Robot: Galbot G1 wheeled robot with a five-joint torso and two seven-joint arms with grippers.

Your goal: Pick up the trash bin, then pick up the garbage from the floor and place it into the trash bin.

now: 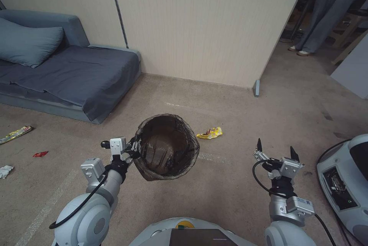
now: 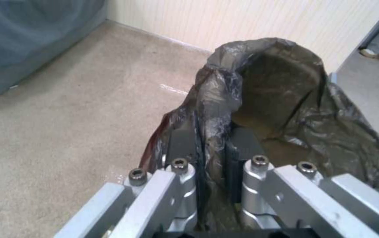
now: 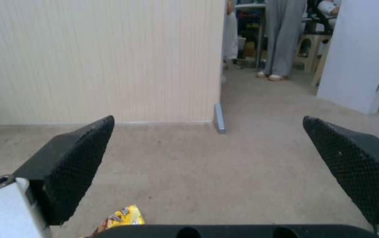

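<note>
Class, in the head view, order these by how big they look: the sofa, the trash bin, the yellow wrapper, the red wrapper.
1. sofa
2. trash bin, held up nearer the camera, so it looks enlarged
3. yellow wrapper
4. red wrapper

Blue-grey sofa (image 1: 73, 73) sits over on the left against the wall, with a matching cushion (image 1: 28, 44) propped at its far end. Behind it there's a cream ribbed partition wall (image 1: 199, 23), which ends in a small grey foot (image 1: 257, 88). Off on the right edge sits a white-and-grey machine (image 1: 345, 184) with a dark panel.
</note>
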